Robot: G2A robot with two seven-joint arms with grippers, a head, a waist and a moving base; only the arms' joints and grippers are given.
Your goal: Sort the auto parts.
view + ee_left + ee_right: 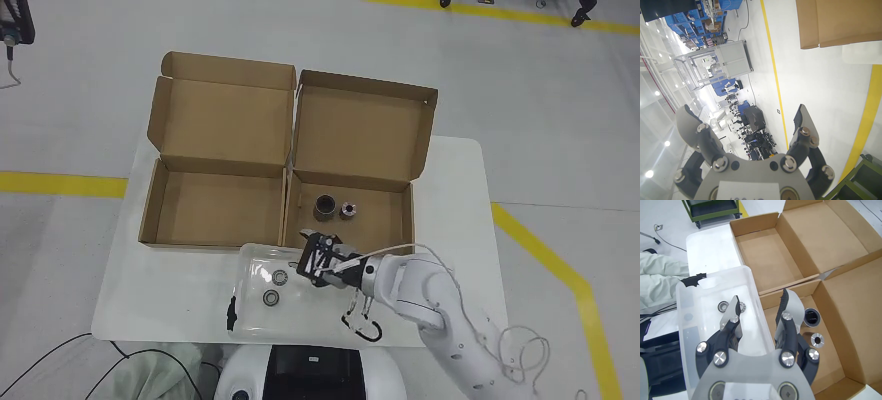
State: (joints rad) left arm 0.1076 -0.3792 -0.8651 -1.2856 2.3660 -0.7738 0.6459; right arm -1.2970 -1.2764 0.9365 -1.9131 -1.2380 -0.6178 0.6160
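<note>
R claw (760, 296) part open, empty, over bin (751, 275) rim, frame centre. Two bearings (722, 306) lie in bin, centre-left. Prob. pick approach; next: lower onto one, close. L claw (743, 111) open, empty.

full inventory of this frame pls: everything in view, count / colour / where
table: 1, white, under everything
empty box: 1, brown cardboard, lid open, on the table's far side
second box: 1, brown cardboard, lid open, beside the empty box
dark sleeve: 1, black and metal, in the second box
silver bushing: 1, silver, next to the dark sleeve
clear bin: 1, transparent, in front of the boxes
bearings: 2, metal, in the clear bin
black tape: 1 patch, on the bin's rim
green cart: 1, on the floor
right end effector: grey and black, open, empty, above the bin
left end effector: grey and black, open, empty
</note>
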